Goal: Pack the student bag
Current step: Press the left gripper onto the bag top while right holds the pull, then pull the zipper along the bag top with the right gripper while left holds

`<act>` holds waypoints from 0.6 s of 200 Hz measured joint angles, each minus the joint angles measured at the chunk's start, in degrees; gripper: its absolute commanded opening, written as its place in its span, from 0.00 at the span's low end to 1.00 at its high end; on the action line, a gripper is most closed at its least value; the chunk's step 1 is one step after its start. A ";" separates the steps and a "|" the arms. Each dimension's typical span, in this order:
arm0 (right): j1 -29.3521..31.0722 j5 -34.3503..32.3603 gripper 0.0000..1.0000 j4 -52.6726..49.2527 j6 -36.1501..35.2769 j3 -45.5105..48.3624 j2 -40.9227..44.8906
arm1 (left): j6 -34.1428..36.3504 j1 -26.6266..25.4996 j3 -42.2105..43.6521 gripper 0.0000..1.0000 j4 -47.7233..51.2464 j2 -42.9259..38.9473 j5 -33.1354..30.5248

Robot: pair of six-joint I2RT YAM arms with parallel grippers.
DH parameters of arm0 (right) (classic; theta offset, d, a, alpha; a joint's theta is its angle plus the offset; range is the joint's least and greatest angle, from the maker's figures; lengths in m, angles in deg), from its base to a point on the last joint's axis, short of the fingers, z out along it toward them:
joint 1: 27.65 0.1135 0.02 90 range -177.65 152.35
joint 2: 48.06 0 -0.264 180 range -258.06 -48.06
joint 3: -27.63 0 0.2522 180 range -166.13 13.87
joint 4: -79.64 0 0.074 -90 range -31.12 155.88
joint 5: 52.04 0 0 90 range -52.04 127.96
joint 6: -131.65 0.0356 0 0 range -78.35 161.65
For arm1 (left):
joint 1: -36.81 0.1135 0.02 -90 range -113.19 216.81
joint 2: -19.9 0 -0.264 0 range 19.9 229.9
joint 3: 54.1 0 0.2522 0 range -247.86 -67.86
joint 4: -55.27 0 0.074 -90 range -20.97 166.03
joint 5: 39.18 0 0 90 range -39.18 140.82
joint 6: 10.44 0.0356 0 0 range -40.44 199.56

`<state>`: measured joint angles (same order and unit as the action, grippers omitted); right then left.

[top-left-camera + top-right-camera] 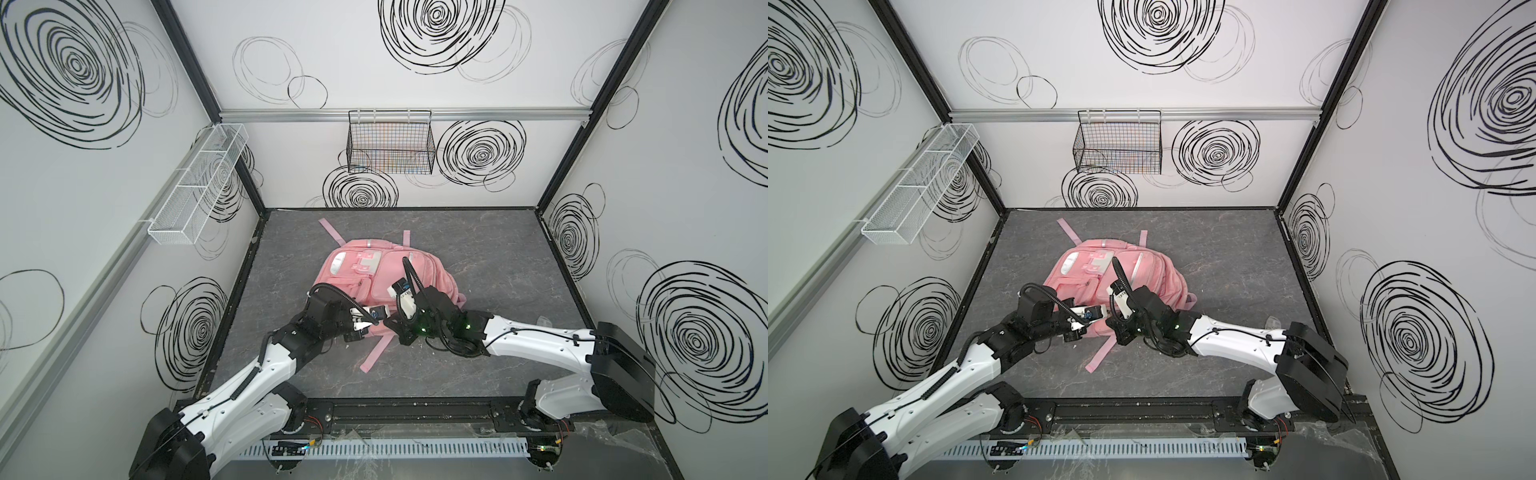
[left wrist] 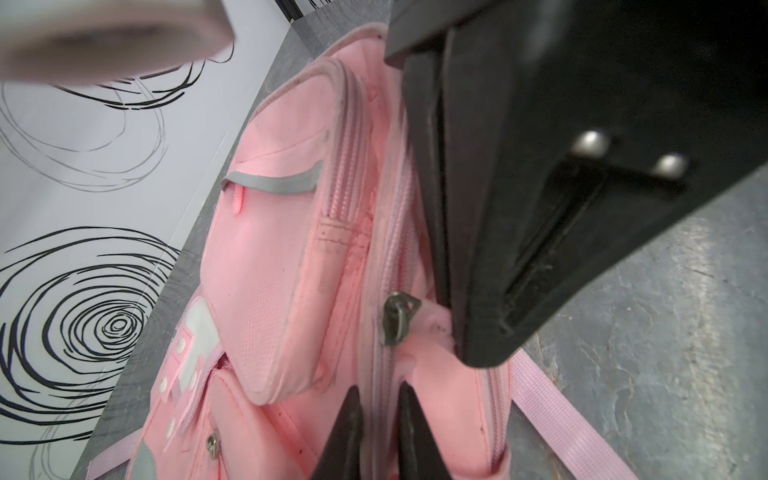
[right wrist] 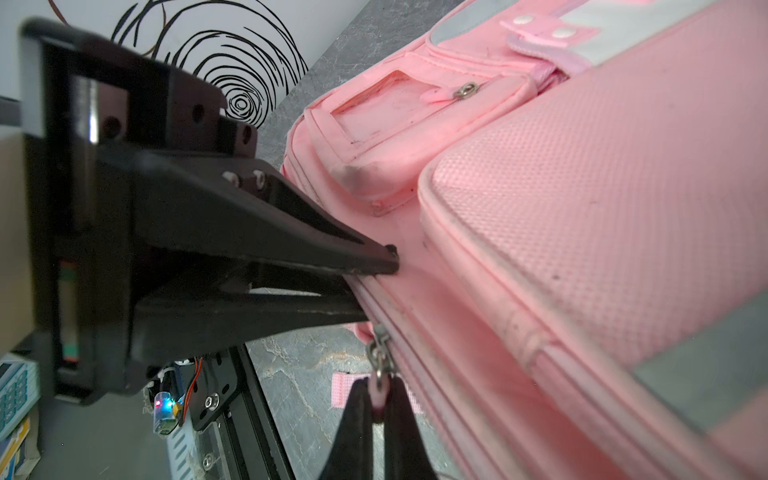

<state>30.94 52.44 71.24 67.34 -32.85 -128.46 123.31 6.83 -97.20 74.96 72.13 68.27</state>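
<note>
The student bag [image 1: 374, 274] [image 1: 1084, 274], a big pink backpack, lies front-up in the middle of the grey floor. Both grippers meet at its near edge. My left gripper [image 2: 378, 399] [image 1: 360, 332] has its jaws pressed in on the bag's zip seam [image 2: 384, 257], with pink fabric between them. My right gripper [image 3: 378, 390] [image 1: 395, 328] is shut on the pink pull tab [image 3: 379, 384] of the metal zip slider [image 2: 397, 316]. In the right wrist view the left gripper [image 3: 380, 286] clamps the bag's edge just beside that slider.
Pink straps [image 1: 376, 353] trail over the floor in front of and behind the bag. A black wire basket [image 1: 390, 145] hangs on the back wall. A white mesh shelf [image 1: 199, 183] is fixed to the left wall. The arms' black rail [image 1: 374, 411] runs along the front.
</note>
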 measured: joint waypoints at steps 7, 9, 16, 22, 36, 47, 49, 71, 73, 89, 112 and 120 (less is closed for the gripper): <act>0.00 -0.33 0.00 -0.57 0.02 -0.13 0.07 | 0.00 -0.02 0.04 0.00 -0.07 -0.09 -0.28; 0.00 -0.39 0.00 -0.74 0.02 -0.15 0.09 | 0.00 -0.02 0.09 0.00 -0.09 -0.11 -0.37; -0.02 -0.74 0.00 -1.46 0.20 -0.28 0.22 | -0.02 -0.02 0.24 0.00 -0.17 -0.20 -0.66; -0.07 -1.01 0.00 -2.21 0.39 -0.37 0.44 | -0.02 -0.02 0.57 0.00 -0.48 -0.28 -0.90; -0.37 -1.53 0.00 -4.20 1.07 -0.39 1.29 | -0.02 -0.02 1.38 0.00 -1.16 -0.61 -1.40; -0.61 -2.01 0.00 -5.90 1.49 -0.37 2.25 | 0.00 0.00 1.92 0.00 -1.60 -0.90 -2.01; -0.68 -2.12 0.00 -6.23 1.57 -0.37 2.45 | -0.02 0.00 1.99 0.00 -1.64 -0.92 -2.10; -1.31 -3.30 0.00 -9.29 1.99 -0.04 5.22 | -0.02 0.31 2.12 0.00 -2.49 -0.96 -2.93; -1.38 -3.56 0.00 -9.51 2.01 0.04 5.60 | -0.02 0.37 2.12 0.00 -2.60 -0.96 -3.04; -1.88 -4.76 0.00 -10.62 1.95 0.87 8.28 | -0.04 0.92 2.16 0.00 -3.08 -0.94 -4.04; -2.62 -6.80 0.00 -10.97 1.36 2.71 12.70 | -0.13 1.81 2.89 0.00 -3.76 -0.94 -6.73; -3.19 -7.43 0.00 -11.02 1.11 3.39 14.05 | -0.22 2.12 3.10 0.00 -3.93 -0.94 -7.67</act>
<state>27.75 45.01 60.23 68.46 -29.46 -114.41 123.09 8.95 -94.10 71.03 71.19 60.60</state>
